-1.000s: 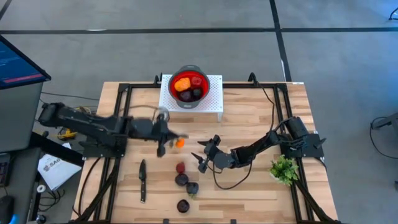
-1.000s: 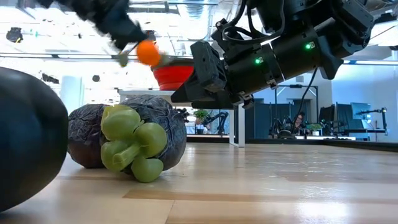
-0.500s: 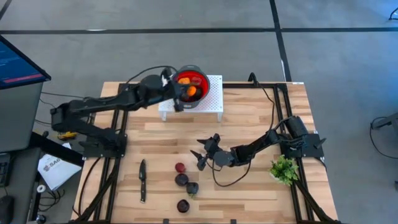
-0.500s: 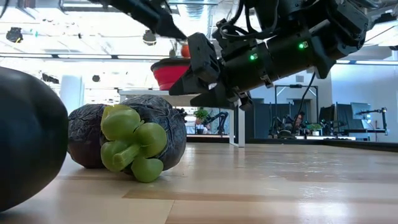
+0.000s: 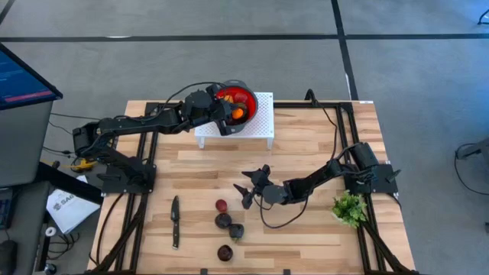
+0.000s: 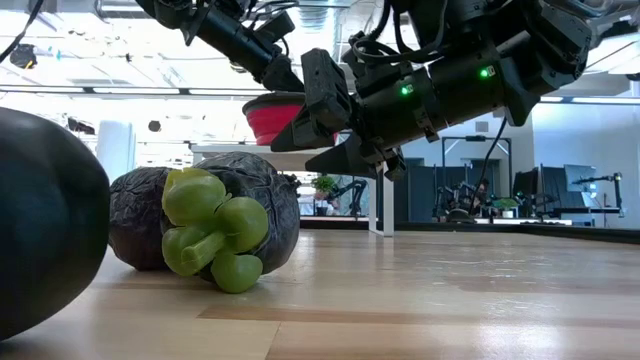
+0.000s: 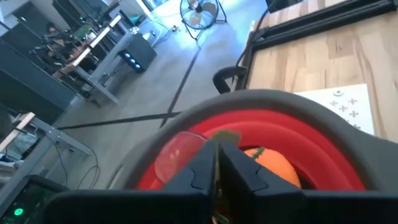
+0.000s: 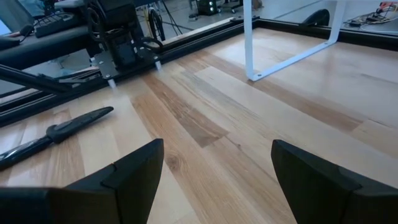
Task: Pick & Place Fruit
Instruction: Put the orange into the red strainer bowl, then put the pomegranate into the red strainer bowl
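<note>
Knife idle at left; left gripper over red bowl, fingers together, just starting to let go of an orange fruit, several fruit already inside; four pieces left mid-table; right gripper spread wide just beside them; sprig far right.

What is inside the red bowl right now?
The red bowl holds an orange fruit and a red fruit. The left hand hangs over the rim with its fingers together, covering part of the inside, so anything lower down cannot be seen.
</note>
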Motion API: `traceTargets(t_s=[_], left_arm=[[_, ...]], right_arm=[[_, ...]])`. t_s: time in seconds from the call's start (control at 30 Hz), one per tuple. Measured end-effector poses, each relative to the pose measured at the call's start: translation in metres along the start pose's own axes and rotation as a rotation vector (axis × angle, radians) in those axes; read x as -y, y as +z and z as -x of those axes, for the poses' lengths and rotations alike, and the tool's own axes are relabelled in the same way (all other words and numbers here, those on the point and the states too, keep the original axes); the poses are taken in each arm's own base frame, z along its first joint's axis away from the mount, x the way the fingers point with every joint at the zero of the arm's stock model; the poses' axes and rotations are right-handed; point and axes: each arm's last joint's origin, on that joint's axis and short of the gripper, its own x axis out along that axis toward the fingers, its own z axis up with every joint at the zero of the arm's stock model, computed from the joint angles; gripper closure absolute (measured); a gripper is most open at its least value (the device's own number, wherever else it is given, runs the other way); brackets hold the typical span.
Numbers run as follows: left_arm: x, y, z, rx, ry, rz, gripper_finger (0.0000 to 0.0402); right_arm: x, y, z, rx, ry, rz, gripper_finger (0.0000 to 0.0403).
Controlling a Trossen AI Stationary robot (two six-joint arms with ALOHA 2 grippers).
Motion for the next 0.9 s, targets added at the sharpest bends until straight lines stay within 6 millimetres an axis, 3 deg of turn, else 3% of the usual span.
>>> traceTargets(t_s=[0.27, 0.43, 0.67, 0.77, 0.9], left_arm=[[-0.002, 0.005, 0.0, 0.055, 0.007, 0.012, 0.0295], [-0.008, 0.016, 0.015, 0.12, 0.032, 0.025, 0.0255], [-0.009, 0.043, 0.076, 0.269, -0.008, 0.105, 0.0242], [-0.003, 0.038, 0.104, 0.312, -0.044, 0.108, 0.0248], [0.013, 0.015, 0.133, 0.344, -0.106, 0.15, 0.0259]], right_arm=[[0.001, 0.0, -0.001, 0.001, -0.004, -0.001, 0.0112], [0.004, 0.002, -0.003, 0.002, -0.012, -0.004, 0.0112], [0.012, 0.009, -0.013, -0.001, 0.029, -0.034, 0.0112], [0.016, 0.014, -0.019, -0.032, 0.129, -0.048, 0.0112], [0.02, 0.022, -0.03, -0.112, 0.328, -0.032, 0.0112]])
